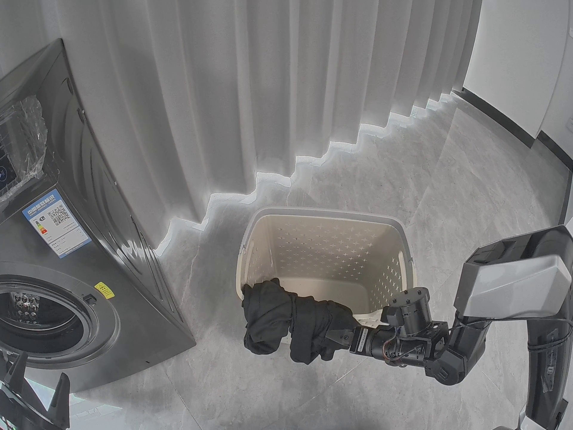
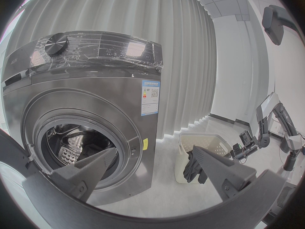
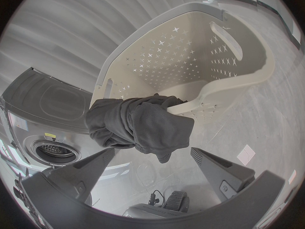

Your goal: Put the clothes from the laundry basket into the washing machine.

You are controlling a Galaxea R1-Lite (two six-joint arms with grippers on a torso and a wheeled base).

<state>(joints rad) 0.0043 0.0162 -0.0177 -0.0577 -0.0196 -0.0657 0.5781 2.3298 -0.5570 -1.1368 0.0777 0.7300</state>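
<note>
Glossy dark metal on the washing machine, crinkly clear plastic film over its panel. Matt cream plastic for the laundry basket, soft dark cloth garment, polished stone-look floor.

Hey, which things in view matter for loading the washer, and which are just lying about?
For the job:
dark garment, draped over the basket rim
laundry basket
washing machine, drum open
right hand, open at the garment

Just around:
curtain
white floor patch
</note>
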